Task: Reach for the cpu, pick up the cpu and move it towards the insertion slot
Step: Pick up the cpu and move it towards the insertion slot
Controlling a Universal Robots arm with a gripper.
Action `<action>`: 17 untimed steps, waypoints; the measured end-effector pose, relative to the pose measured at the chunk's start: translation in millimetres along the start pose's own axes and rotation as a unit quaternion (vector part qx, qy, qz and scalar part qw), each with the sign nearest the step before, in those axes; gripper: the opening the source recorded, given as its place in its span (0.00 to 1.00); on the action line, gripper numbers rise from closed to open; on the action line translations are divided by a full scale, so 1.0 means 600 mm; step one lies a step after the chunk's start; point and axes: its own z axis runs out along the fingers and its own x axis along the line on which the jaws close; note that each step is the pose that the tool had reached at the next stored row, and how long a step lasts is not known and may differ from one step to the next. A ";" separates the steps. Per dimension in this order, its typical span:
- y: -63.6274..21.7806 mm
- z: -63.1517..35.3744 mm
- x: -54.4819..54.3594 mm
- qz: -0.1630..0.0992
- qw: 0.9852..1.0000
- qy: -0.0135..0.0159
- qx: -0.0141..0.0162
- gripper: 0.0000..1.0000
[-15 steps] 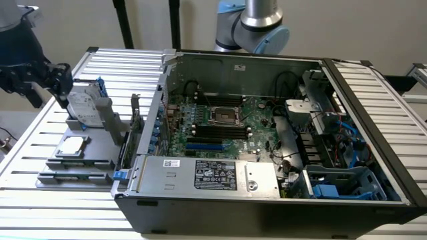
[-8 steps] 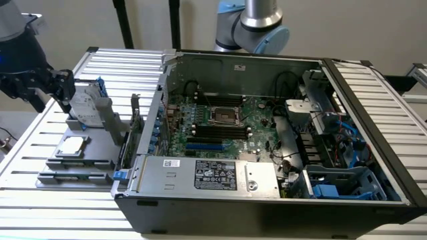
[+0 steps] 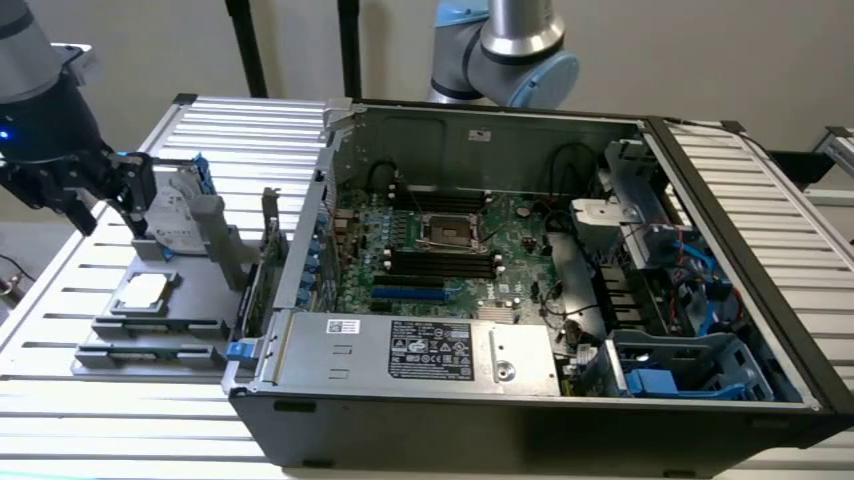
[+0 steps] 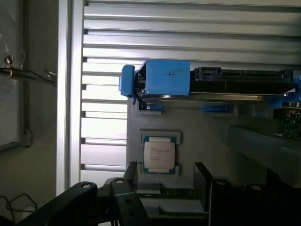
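Fingers (image 4: 203,181) are standing apart, gripping nothing, while my claw (image 3: 110,212) is hovering over the grey tray (image 3: 194,280). The cpu (image 3: 143,291) is lying flat on that tray just below me, beside the hard drive (image 3: 180,215); the insertion slot (image 3: 447,231) is sitting well apart on the motherboard (image 3: 523,268).

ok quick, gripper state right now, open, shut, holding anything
Gripper: open, holding nothing; the chip lies untouched on the grey tray.

Robotics lab: open computer case (image 3: 534,432) on slatted metal table (image 3: 134,425)
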 end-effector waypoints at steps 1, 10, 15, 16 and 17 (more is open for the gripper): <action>0.000 0.003 0.000 0.000 1.000 0.000 0.000 0.60; -0.005 0.029 0.002 0.001 1.000 -0.004 0.000 0.67; -0.009 0.045 0.003 0.002 1.000 -0.007 0.000 0.67; -0.010 0.047 0.003 0.002 1.000 -0.007 0.000 0.67; -0.011 0.050 0.004 0.002 1.000 -0.007 0.000 0.67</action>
